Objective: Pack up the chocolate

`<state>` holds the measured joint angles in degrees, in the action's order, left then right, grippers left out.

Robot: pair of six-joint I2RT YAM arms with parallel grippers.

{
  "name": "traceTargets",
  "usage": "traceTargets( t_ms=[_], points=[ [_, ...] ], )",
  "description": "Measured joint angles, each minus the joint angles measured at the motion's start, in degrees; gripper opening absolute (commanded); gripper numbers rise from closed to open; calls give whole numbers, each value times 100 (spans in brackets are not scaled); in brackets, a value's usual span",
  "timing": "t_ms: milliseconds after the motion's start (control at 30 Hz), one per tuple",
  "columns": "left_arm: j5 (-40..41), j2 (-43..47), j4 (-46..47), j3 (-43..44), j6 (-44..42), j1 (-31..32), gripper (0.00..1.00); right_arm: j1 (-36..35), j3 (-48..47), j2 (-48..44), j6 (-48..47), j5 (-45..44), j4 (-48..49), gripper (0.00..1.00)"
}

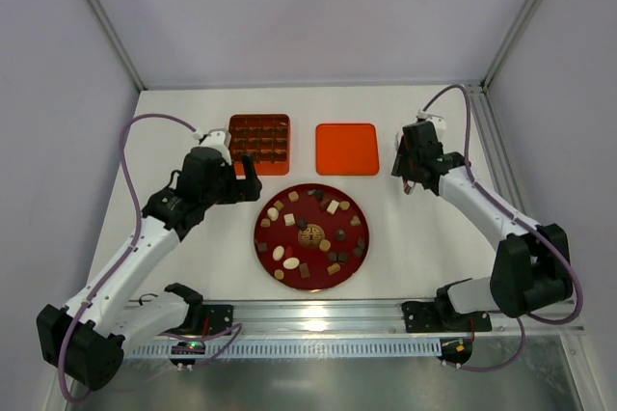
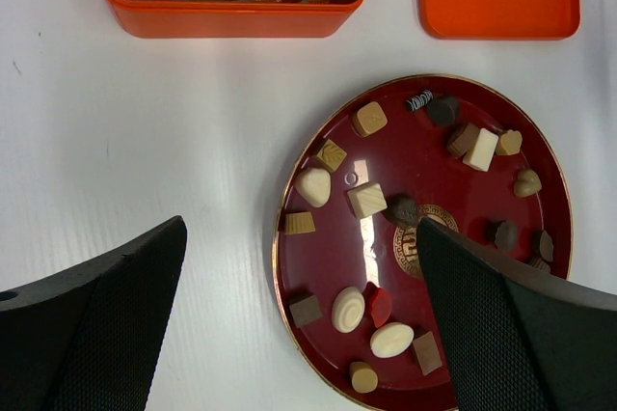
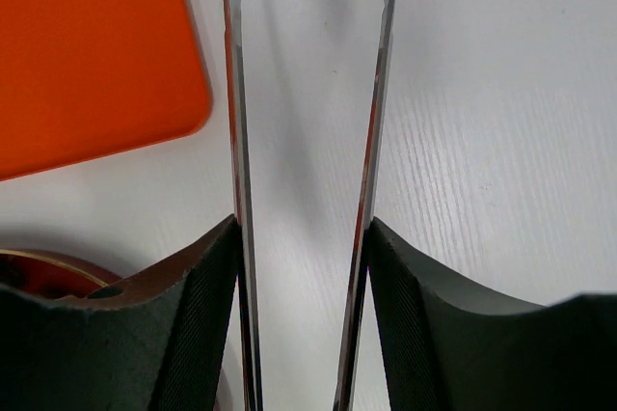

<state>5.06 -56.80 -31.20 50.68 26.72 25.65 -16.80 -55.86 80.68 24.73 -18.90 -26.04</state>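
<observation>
Right wrist view only: metal tweezers are clamped in the right gripper, blades parted, nothing pinched between them. Left wrist view only: left gripper is spread wide, nothing held. Chocolate is seen scattered on the red plate, orange box beyond it.

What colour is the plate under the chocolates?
The plate is dark red, gold-rimmed; best in the left wrist view.
</observation>
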Motion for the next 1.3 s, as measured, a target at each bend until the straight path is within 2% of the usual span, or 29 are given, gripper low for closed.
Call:
traceTargets(
  t_ms=[133,300,433,667,900,1300],
  points=[
    [2,0,2,0,2,0,100,0,-20,-463,-50,66,-247,51],
    [2,0,0,0,0,0,100,-31,-20,-903,-61,247,-612,51],
    [2,0,0,0,0,0,100,-310,-31,-1292,-46,350,-920,50],
    [4,0,0,2,0,0,100,-1624,-125,-1775,232,542,-1368,47],
    [9,0,-11,35,0,0,100,-3003,-125,-1838,629,706,-1759,46],
    [55,0,-35,52,-7,0,100,-4323,-319,-953,981,798,-1853,45]
  ],
)
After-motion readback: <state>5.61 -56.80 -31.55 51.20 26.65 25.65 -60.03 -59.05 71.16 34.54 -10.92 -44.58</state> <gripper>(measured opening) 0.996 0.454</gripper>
